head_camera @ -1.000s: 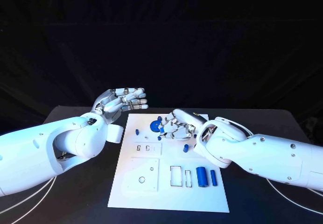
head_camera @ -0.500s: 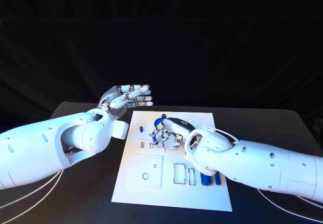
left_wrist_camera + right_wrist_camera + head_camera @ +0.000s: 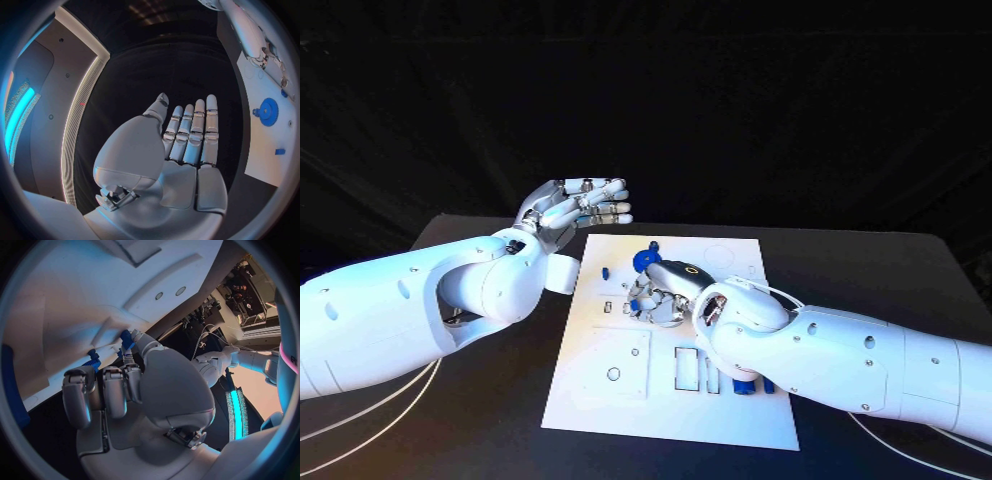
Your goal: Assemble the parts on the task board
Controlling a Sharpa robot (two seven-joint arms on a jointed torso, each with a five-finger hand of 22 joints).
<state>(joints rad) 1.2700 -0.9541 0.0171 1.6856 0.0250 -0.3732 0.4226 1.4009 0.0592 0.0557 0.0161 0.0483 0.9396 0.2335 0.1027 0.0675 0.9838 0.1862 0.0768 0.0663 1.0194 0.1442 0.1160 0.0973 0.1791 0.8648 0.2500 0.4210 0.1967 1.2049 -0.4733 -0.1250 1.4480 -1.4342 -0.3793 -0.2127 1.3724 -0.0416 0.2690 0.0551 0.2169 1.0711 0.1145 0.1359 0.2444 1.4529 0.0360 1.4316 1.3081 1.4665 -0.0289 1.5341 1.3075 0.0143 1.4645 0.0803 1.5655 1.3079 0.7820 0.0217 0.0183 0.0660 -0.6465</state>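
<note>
On the black surface (image 3: 877, 270) the white task board (image 3: 747, 420) lies in the middle, its long sides running from the near edge toward the far edge. My right robot hand (image 3: 664, 295) is held above the board's middle, fingers curled in over the small slots there. In the right wrist view its fingertips (image 3: 128, 342) pinch a small blue part (image 3: 125, 336) above the white plate, and a second bit of blue (image 3: 93, 360) sits just beside the curled fingers — so this hand is grasping a blue part.

My left robot hand (image 3: 571, 212) hangs in the air above the surface's far left area, just off the board's far left corner, palm facing sideways. Its fingers are straight and side by side with the thumb apart, and nothing lies in it; the left wrist view shows the same bare palm.

A blue gear (image 3: 643, 259) stands on the board toward the far edge, just beyond my right robot hand, and a small blue piece (image 3: 606, 271) lies near it toward the board's left side. In the left wrist view I see the gear (image 3: 268, 108) and the small piece (image 3: 280, 151) on the white plate as well. Blue cylinders (image 3: 743, 384) show near the board's right side, partly hidden under my right forearm — beside them are rectangular cut-outs (image 3: 687, 366) in the board.
</note>
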